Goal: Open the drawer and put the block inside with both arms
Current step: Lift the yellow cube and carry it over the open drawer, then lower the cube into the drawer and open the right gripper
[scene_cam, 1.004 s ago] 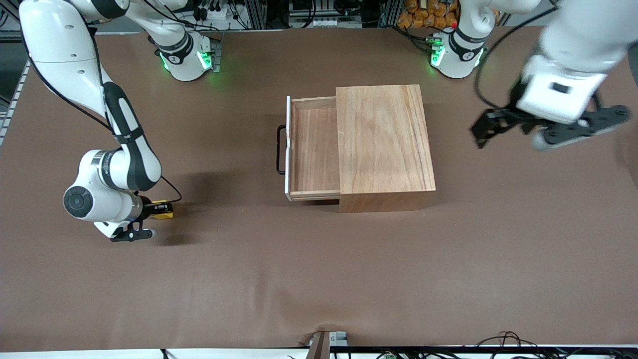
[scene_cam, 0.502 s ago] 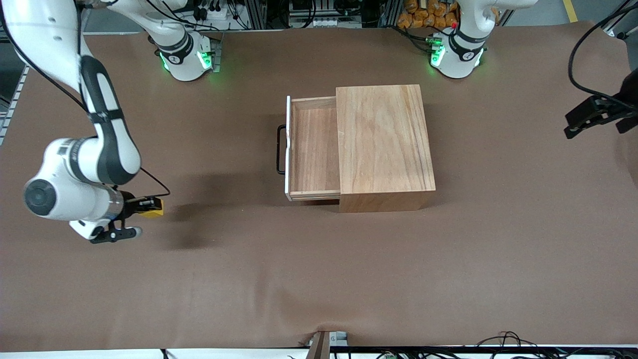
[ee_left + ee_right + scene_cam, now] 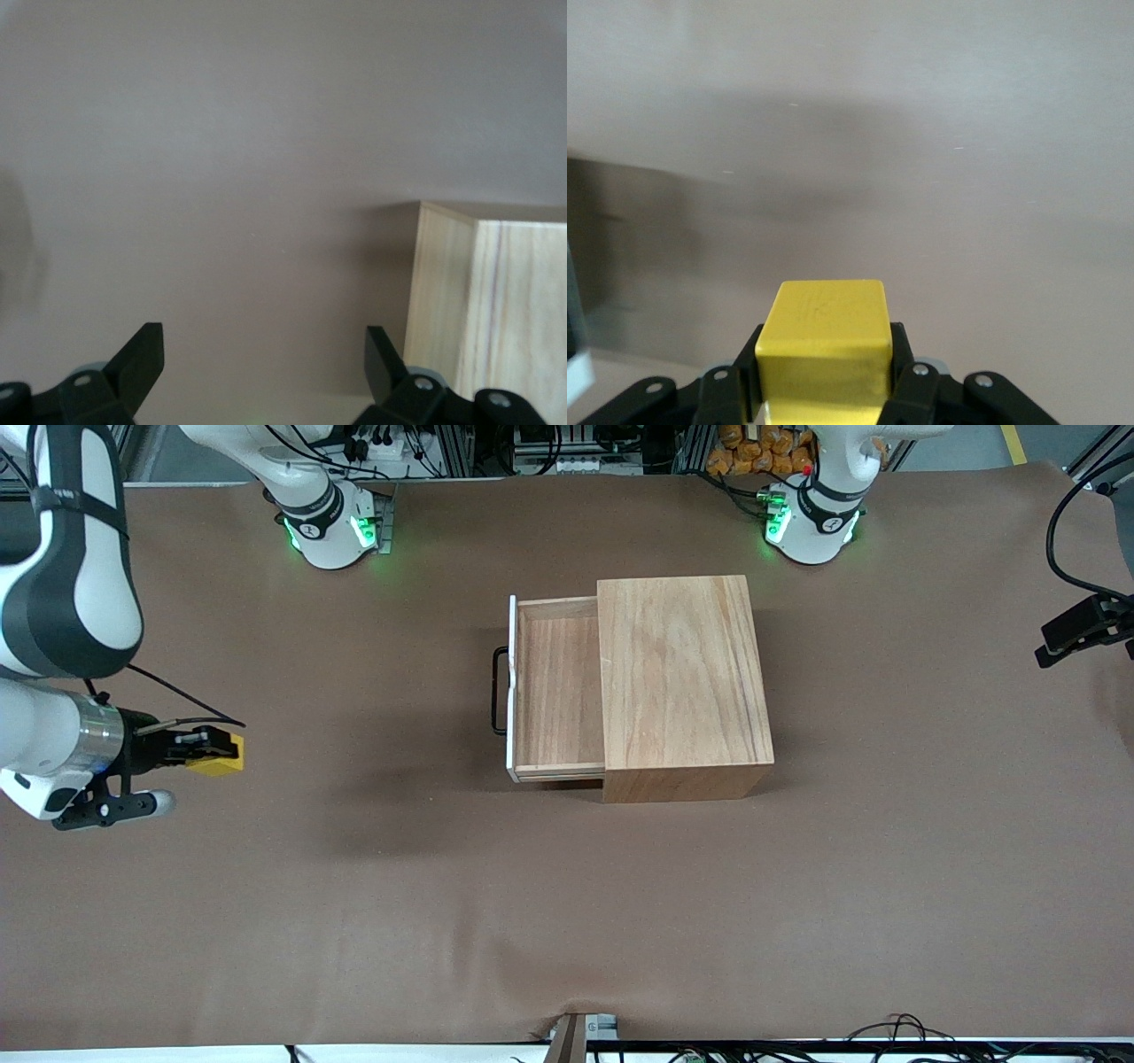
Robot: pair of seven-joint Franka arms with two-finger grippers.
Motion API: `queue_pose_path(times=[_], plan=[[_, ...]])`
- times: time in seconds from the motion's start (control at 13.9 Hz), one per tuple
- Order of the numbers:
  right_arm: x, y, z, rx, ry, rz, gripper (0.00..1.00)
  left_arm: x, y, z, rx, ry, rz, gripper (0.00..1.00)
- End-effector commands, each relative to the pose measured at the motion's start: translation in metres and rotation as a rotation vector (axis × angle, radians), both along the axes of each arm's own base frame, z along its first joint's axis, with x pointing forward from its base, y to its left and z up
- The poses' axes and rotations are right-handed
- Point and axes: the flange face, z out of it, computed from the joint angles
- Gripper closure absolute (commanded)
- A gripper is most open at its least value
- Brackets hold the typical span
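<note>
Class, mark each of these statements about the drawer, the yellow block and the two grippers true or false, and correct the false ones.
1. The drawer stands pulled out of the wooden box. True.
2. The block lies inside the drawer. False: the right gripper holds it in the air over the table, toward the right arm's end.
3. The left gripper is open and holds nothing. True.
4. The left gripper grips the drawer's handle. False: it is up by the table's edge at the left arm's end.
</note>
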Motion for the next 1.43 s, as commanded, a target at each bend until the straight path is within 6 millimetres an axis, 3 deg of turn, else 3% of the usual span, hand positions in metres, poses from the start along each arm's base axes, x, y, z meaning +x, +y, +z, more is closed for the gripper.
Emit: queue_pose_path(times=[0.0, 0.22, 0.5, 0.72, 0.93, 1.15, 1.36], plan=[[-0.018, 0.084, 0.024, 0.018, 0.014, -0.057, 1.00, -0.021, -0.018, -0.007, -0.030, 0.028, -0.052, 0.00], [-0.045, 0.172, 0.035, -0.013, 0.023, -0.073, 1.00, -0.043, -0.018, -0.014, -0.033, -0.003, -0.051, 0.00], [-0.062, 0.228, 0.028, 0.018, 0.017, -0.006, 1.00, -0.056, -0.050, -0.022, 0.007, 0.016, -0.003, 0.00], [-0.076, 0.261, 0.021, 0.016, 0.014, 0.029, 1.00, -0.058, -0.050, -0.018, 0.008, 0.009, -0.003, 0.00], [-0.097, 0.318, 0.007, 0.001, 0.005, -0.002, 1.00, -0.060, -0.041, -0.011, 0.005, -0.005, -0.002, 0.00], [-0.123, 0.377, -0.024, -0.028, 0.005, 0.030, 0.95, -0.064, -0.041, -0.007, 0.005, -0.011, -0.003, 0.00], [-0.127, 0.403, -0.046, -0.015, -0.024, 0.005, 0.95, -0.067, -0.031, -0.003, 0.004, -0.005, 0.014, 0.00]])
